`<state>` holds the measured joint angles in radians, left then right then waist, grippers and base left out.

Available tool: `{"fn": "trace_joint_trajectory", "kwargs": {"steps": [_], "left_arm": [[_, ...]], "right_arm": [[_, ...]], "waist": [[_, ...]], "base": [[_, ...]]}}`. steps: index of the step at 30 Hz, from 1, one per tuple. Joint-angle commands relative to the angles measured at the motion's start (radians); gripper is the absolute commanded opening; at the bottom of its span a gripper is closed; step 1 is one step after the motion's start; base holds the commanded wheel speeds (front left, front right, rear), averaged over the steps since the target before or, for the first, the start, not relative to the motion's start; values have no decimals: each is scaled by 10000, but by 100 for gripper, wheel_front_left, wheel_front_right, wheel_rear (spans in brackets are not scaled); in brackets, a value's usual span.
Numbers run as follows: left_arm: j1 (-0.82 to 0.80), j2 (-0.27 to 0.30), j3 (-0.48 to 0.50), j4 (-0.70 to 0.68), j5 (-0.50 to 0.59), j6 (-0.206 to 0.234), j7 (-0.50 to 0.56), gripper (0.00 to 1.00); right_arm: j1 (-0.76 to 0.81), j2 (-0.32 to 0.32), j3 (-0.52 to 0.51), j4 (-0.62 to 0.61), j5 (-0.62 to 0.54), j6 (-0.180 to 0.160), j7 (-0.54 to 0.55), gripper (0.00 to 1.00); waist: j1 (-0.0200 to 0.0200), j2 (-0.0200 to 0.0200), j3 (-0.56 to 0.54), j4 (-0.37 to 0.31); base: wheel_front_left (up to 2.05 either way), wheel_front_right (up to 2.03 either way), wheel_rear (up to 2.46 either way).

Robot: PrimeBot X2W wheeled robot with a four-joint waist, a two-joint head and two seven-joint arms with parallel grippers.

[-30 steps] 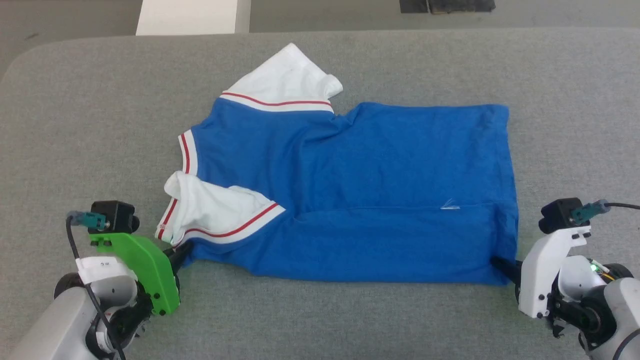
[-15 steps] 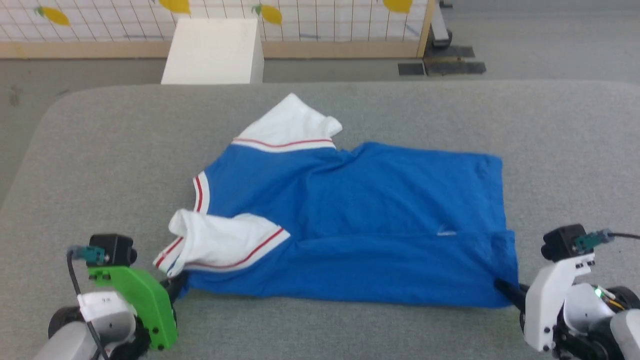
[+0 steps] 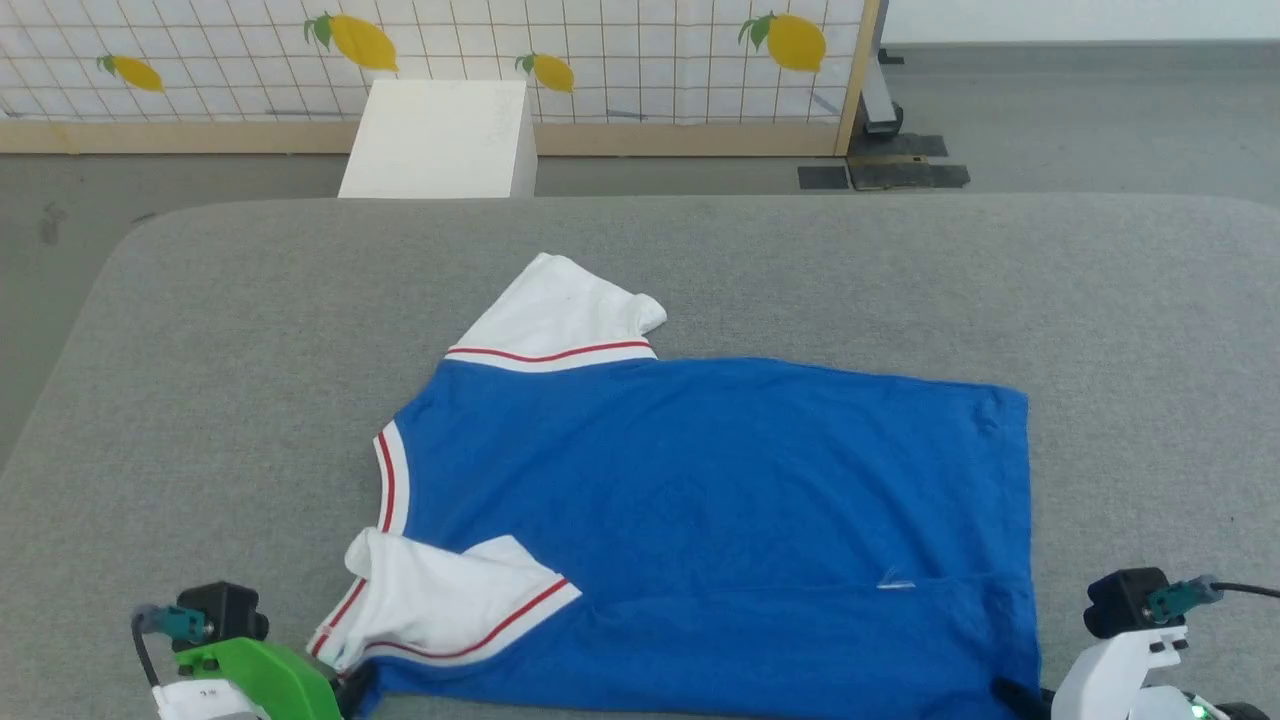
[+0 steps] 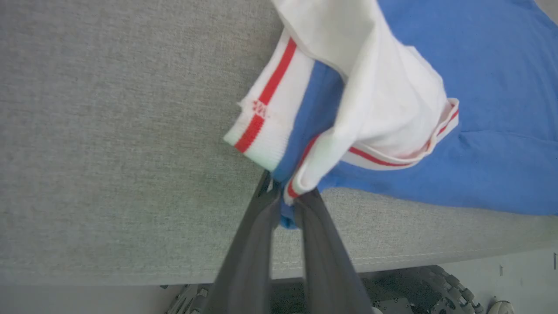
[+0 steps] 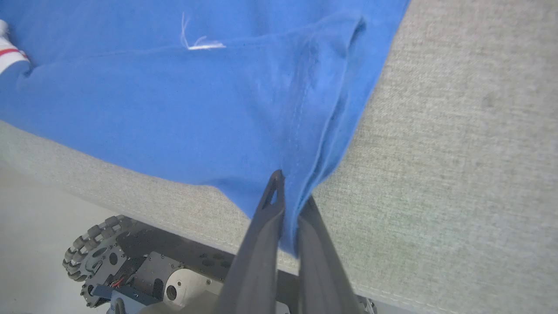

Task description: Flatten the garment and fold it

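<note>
Blue garment (image 3: 700,500) lies spread on the grey table (image 3: 200,350). The left gripper (image 4: 285,196) pinches its near sleeve corner; the right gripper (image 5: 291,196) pinches its near hem corner.

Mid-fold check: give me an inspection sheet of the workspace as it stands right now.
Surface: grey fabric-covered table, rounded corners.
Job's things: garment lies mostly flat, plain blue side up; near sleeve folded over onto the body; a crease runs along the near edge.
Clutter: nothing seen.
Grippers: left gripper shut on the garment's near corner, by the sleeve; right gripper shut on its near corner at the hem.
Cables: black cable at the right wrist camera; dark cable at the left.
Surroundings: white box, lemon-print grid panel, grey floor.
</note>
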<state>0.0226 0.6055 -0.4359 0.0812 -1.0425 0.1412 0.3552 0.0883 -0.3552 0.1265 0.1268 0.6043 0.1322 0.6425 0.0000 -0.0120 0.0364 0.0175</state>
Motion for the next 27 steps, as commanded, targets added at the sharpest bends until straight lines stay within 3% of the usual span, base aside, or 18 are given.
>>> {"fn": "trace_joint_trajectory", "kwargs": {"steps": [1, 2, 10, 15, 21, 27], "left_arm": [[48, -178, 39, 198, -176, -139, -81, 99], [7, -255, 47, 324, -221, -215, -137, 100], [-585, -362, 423, 599, 170, -318, -1167, 100], [-1407, -347, 760, 527, 684, 126, -1780, 100], [-3059, -430, 861, 673, 1455, 398, -2310, 100], [-5350, -416, 1002, 1610, 1721, 166, -2205, 100]], "right_arm": [[117, 56, 55, 128, -121, -15, -212, 45], [113, 98, 75, 203, -157, -15, -366, 100], [-10, 478, -197, -25, -1228, -15, -3152, 100], [-174, 1107, -896, -686, -2202, -15, -4657, 100], [-750, 1713, -1205, -1681, -2959, -15, -5353, 100], [-1567, 2034, -1183, -2657, -3323, -15, -5458, 100]], "waist": [[0, 120, 74, -54], [0, 120, 88, -75], [0, 120, -97, -304], [0, 120, -37, -564], [0, 120, 690, -1039], [0, 120, 1955, -1690]], "base": [[0, 0, 0], [0, 0, 0], [0, 0, 0], [0, 0, 0], [0, 0, 0], [0, 0, 0]]}}
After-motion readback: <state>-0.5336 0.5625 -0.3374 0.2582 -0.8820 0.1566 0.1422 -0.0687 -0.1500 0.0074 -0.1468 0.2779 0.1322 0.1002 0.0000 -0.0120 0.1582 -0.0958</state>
